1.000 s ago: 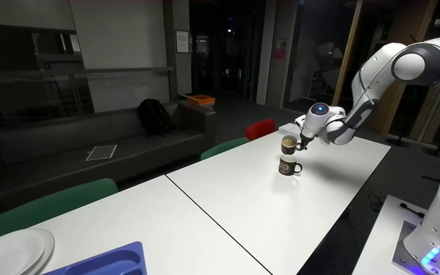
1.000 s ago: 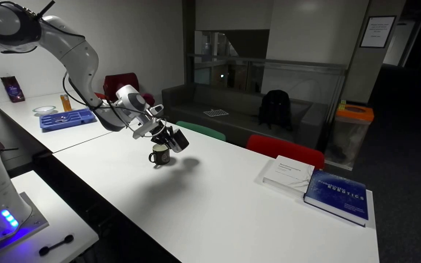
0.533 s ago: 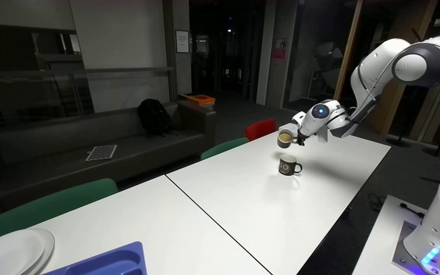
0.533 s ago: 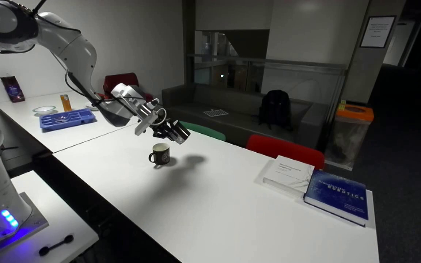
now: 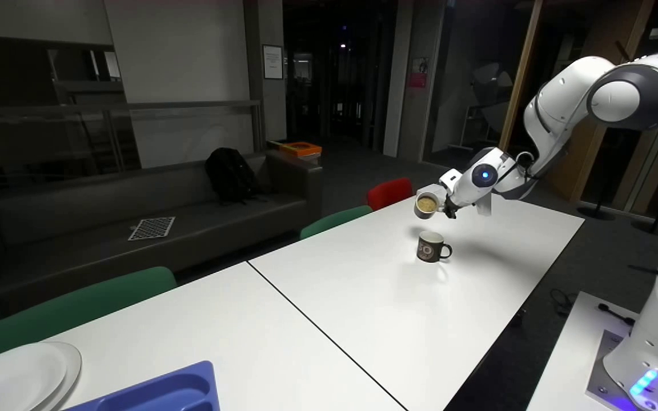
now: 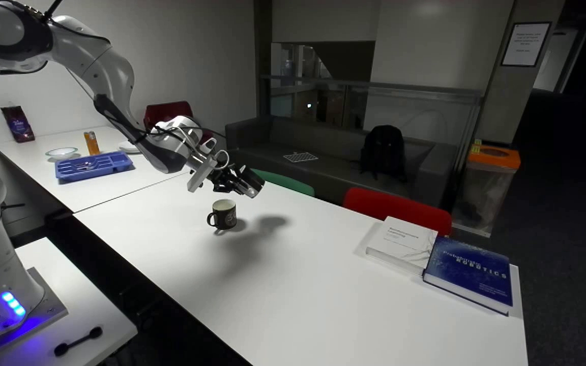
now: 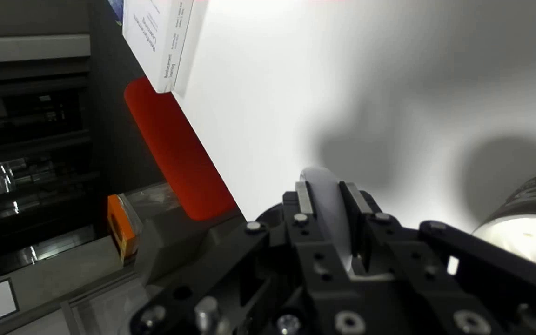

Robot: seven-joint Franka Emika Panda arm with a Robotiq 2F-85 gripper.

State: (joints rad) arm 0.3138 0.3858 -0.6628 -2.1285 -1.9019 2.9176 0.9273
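The tool [image 7: 326, 193] is drawn in to the thickness of the mug handle [image 7: 331, 214] and grips it, one finger on each side. The held mug [image 5: 424, 214] is in the air, tilted, clear of the surface [image 5: 357, 279]. A tan-brown fill [image 5: 426, 203] shows in its mouth; whether liquid or dry cannot be determined.

Handling: expect a stiff, smooth, probably glazed ceramic body of moderate weight. Treat it as brittle if knocked. Its mass sits to one side of the handle, so it may rotate in the grip. The handle is the suitable hold, with the fingers flat across its sides; the curved body likely offers less security.

Near the held mug, not touching it, a standing mug [image 5: 429, 249] rests upright. It carries large pale characters, apparently "50" or "30".

Farther out, in the wrist view, the white book [image 7: 149, 35] reads "Reinforcement Learning". Just beside it, in an exterior view, the blue book [image 6: 468, 274] reads "Probabilistic Robotics". A framed notice [image 6: 525, 44] and a purple packet [image 6: 17, 123] bear print too small to read.
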